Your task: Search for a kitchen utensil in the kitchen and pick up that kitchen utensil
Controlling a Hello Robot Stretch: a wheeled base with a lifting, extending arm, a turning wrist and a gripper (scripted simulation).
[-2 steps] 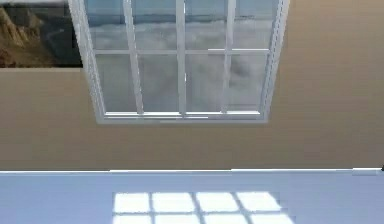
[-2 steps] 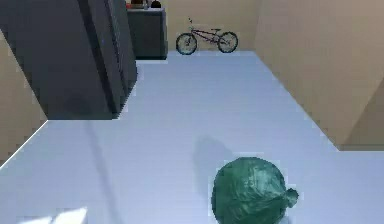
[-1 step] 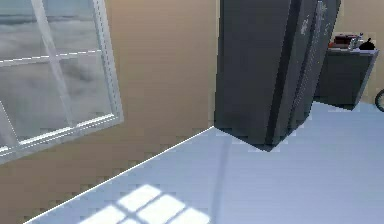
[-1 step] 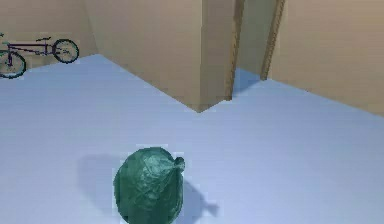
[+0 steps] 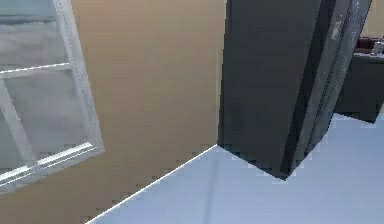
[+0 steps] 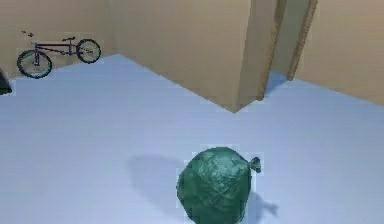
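Tan wall (image 5: 150, 80), forward view: fills the middle, with a white-framed window (image 5: 40, 90) at the left.
- Fridge (image 5: 270, 80): tall, dark, standing on the pale blue floor (image 5: 260, 195) right of centre.
- Counter (image 5: 365, 85): dark, low, behind the fridge at the right edge. Something small sits on top, too small to name.

Arm side view:
- Bicycle (image 6: 58, 52): purple-framed, upright against the far wall at upper left.
- Green bundle (image 6: 215, 185): rounded and crumpled, on the floor at bottom centre, with a small dark nub on its right side.
- Doorway (image 6: 280, 45): narrow gap between tan walls at upper right.

Kitchen utensil: its place cannot be told from here. By judgement, the counter past the fridge is the likeliest spot, so the search step is in hand.

Handling, by judgement: probably light, stiff and slim, with a smooth handle that may slip. Lying flat, it would leave little room beneath it. Best taken across the middle of the handle rather than the working end. A metal one may slide on a hard top when nudged.

Gripper: state cannot be told.
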